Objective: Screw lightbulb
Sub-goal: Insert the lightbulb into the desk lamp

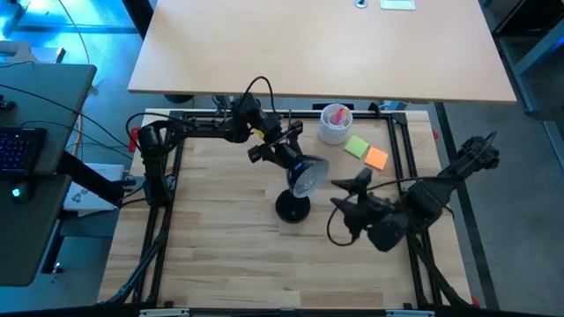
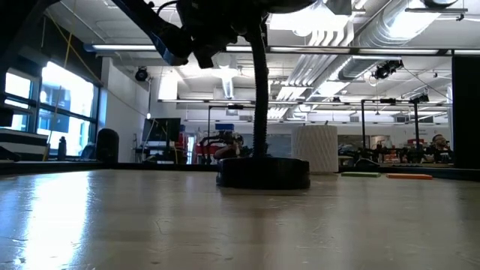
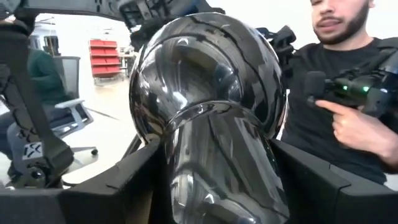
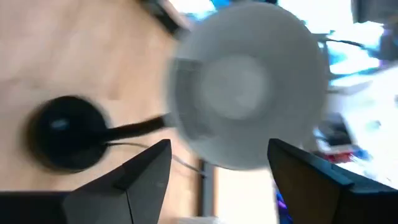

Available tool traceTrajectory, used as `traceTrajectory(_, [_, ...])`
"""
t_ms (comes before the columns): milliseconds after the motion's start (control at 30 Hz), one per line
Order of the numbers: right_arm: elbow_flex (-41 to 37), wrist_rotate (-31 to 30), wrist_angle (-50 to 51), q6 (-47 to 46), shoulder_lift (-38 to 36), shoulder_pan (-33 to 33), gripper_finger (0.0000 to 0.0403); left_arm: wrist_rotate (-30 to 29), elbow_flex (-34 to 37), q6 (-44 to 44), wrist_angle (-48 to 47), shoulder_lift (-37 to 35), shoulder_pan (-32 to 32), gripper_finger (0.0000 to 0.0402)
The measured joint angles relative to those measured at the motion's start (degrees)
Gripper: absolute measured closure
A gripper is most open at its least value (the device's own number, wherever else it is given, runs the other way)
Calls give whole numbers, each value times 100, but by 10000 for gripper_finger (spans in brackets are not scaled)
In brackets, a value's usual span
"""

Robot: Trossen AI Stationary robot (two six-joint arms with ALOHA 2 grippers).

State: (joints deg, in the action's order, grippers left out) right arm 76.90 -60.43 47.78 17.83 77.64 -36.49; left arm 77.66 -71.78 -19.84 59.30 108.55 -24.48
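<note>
I see a glossy black lamp head (image 3: 205,118) with pale reflections, its inside white (image 4: 249,84), above a round black base (image 1: 293,209). The table (image 1: 220,255) is pale wood with light grain. A white ribbed cup (image 1: 334,124) holds something pink; beside it lie green (image 1: 357,146) and orange (image 1: 376,158) notes.

The lightbulb (image 4: 239,81) showed only as a pale, blurred, rounded shape in the middle of the lamp head (image 4: 193,124), against its white inside. Its screw base could not be made out. The head hung tilted above the round black base (image 4: 62,132).
</note>
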Motion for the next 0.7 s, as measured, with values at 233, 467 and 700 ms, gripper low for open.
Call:
traceTrajectory(233, [7,-192,-76,-155,44,-306,139,30,-1,-31,10,0,1,137])
traceTrajectory(467, [7,-231,-1368,1949,701,136,139,-26,-3,-49,3,0,5,137])
traceTrajectory(700, [7,-816,-2491,3778,1079,502,139,-74,-3,-56,-9,-2,5,137])
